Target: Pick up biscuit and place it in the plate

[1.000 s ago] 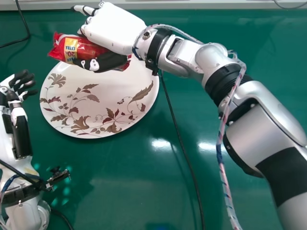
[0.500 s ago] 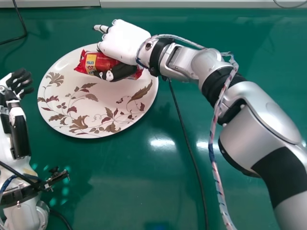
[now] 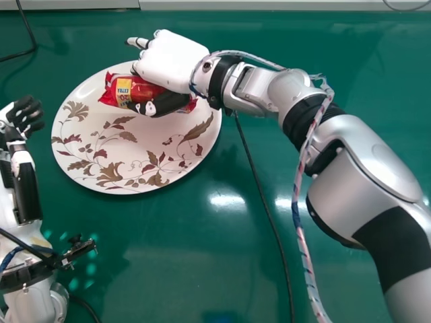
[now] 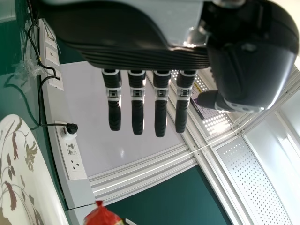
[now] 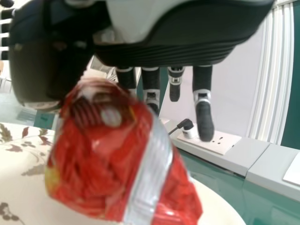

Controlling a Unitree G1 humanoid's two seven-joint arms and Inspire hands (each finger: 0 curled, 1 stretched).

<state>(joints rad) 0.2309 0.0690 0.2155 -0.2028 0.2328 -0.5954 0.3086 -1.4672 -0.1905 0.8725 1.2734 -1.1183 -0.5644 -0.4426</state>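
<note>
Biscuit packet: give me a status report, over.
Right hand closed on biscuit packet, over plate; contact with plate unclear. Left hand open, left of plate. Black cable right of plate, apparently not in the way. Over.

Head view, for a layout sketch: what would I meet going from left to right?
Left hand, plate, black cable beside the plate, right elbow. Left out for overlapping the plate: biscuit packet, right hand.
</note>
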